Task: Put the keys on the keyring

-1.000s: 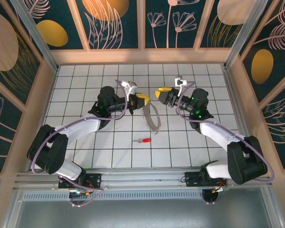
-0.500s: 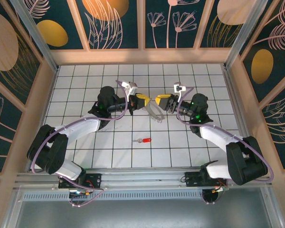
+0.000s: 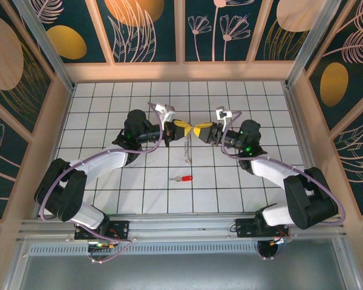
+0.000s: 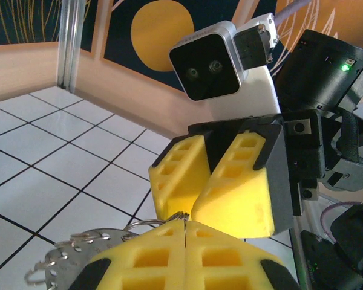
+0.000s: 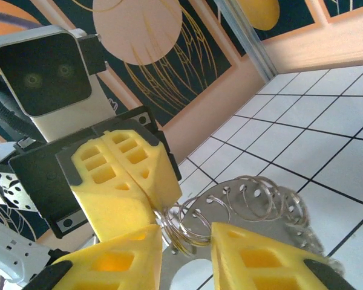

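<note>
Thin brownish-grey flat, ring-edged metal keyring [image 3: 188,148], probably light, stiff and slippery, dangles mid-scene from the shut left pincer [image 3: 183,128]. The right pincer [image 5: 184,241] stands part-open around its coils, the likeliest hold. The small red-headed key [image 3: 184,179] lies nearer on the white tiled counter [image 3: 109,109].

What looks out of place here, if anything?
Nothing is damaged or spilled. The keyring hangs from the shut left gripper, with the right gripper open around it, while the red key lies alone on the tiles, apart from both.

Around key [image 3: 184,179]: bare tiles [image 3: 230,193] all round.
Mid-table: left gripper [image 3: 187,128], right gripper [image 3: 198,130] tip to tip, keyring [image 3: 188,148] dangling below.
</note>
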Available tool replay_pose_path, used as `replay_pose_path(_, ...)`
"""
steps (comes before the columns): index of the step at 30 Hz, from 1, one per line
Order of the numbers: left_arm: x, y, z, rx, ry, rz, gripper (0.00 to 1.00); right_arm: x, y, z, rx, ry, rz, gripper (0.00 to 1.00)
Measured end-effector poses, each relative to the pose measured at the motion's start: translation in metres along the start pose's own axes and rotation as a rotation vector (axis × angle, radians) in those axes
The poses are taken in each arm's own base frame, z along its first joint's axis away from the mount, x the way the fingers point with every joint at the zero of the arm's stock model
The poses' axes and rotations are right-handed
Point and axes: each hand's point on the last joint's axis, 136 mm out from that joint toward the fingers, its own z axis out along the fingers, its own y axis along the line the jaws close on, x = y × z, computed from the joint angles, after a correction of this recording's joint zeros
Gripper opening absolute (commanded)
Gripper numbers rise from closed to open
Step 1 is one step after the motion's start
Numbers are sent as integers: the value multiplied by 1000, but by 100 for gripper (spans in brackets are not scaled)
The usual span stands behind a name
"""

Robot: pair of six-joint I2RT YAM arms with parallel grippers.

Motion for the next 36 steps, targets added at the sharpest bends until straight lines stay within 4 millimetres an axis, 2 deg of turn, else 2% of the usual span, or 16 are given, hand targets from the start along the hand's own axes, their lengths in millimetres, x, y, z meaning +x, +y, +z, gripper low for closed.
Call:
replay_pose_path(9, 0, -1, 0, 3, 1, 0, 0, 5, 2, 4, -10, 11, 7, 19)
replay_pose_path(20, 0, -1, 0, 7, 2, 2, 0, 5, 5, 10, -25, 19, 5, 22)
replay_pose_path(22, 0, -1, 0, 8, 3, 2, 0, 5, 5, 10, -25, 20, 5, 17)
replay_pose_path(26, 0, 1, -1, -1, -1, 2, 0, 6, 6, 11, -32, 23, -3, 0)
replay_pose_path(36, -1, 6, -2, -21, -6, -2, 1, 5, 5, 12, -25, 20, -1, 0)
